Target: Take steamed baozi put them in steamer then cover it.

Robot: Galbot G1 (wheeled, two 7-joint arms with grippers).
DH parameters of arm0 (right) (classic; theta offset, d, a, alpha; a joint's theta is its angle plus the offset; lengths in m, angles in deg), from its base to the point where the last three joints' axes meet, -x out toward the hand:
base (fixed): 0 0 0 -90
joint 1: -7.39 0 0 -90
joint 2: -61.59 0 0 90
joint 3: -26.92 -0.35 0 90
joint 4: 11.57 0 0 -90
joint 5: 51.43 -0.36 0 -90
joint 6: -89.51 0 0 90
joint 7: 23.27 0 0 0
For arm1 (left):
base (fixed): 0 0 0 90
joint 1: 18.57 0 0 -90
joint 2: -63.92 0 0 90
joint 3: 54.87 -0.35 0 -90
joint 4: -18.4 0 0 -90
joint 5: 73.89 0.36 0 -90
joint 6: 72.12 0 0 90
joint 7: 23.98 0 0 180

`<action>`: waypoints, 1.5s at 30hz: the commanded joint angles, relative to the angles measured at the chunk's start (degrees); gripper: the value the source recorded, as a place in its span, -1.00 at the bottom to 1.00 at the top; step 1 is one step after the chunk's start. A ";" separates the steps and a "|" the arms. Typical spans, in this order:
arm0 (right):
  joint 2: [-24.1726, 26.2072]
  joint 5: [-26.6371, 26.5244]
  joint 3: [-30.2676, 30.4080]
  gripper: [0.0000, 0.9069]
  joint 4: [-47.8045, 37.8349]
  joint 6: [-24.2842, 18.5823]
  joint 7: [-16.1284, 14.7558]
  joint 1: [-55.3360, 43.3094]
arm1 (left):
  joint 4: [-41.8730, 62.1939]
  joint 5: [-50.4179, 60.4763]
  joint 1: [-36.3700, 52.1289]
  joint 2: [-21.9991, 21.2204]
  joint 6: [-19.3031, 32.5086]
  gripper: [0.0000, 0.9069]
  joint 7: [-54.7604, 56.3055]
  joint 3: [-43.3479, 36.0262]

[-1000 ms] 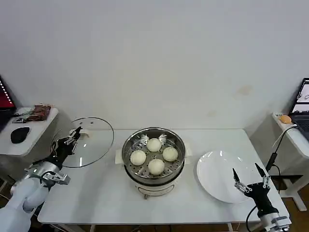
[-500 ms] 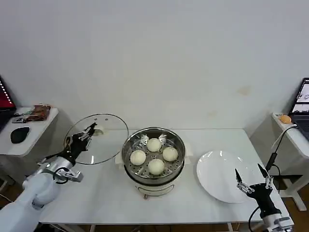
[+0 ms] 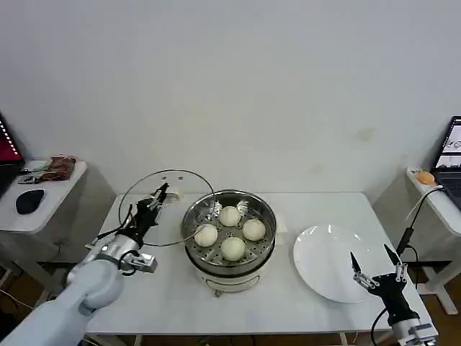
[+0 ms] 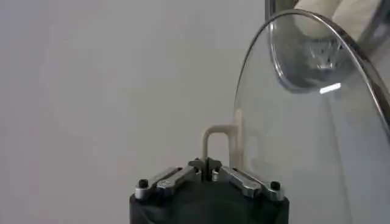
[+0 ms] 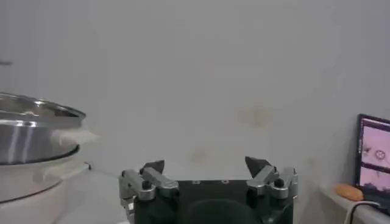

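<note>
Moved: since a second ago the left gripper (image 3: 153,202) has carried the cover (image 3: 167,207) from over the table's left edge toward the steamer (image 3: 230,232); the cover's near rim now overlaps the steamer's left rim in the head view. The right gripper (image 3: 374,270) has barely shifted.
Left gripper: jaws closed on the cover's white bar handle (image 4: 219,143), as the left wrist view shows. Gripping at the centre keeps the glass balanced while it travels.
Cover: held off the table (image 3: 166,292), tilted, not yet on the steamer. Lifted this high, it looks set to clear the rim rather than knock it.
Baozi (image 3: 230,231): all four sit on the perforated tray inside the steamer, so only covering remains, by my reading.
Plate (image 3: 331,272): bare, right of the steamer.
Right gripper: jaws spread open, holding nothing, parked by the plate's near right edge, well away from the cover's path.
Next: probably level the cover, centre it over the steamer, then lower it.
</note>
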 commanded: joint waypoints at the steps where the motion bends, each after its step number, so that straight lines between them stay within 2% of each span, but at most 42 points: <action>1: -0.08 0.14 0.01 1.00 -0.25 0.00 -0.08 -0.14 | -2.13 1.23 7.57 -2.59 -12.78 -0.91 -2.77 -11.93; 18: -0.10 0.81 0.82 1.00 -0.66 0.16 -0.34 -0.81 | -3.49 3.10 11.45 -8.11 -21.68 -0.91 -6.03 -21.96; 45: -0.82 1.89 1.19 1.00 -1.35 -0.26 -0.62 -0.71 | 0.33 6.35 14.31 -13.72 -21.87 -0.91 -6.12 -26.47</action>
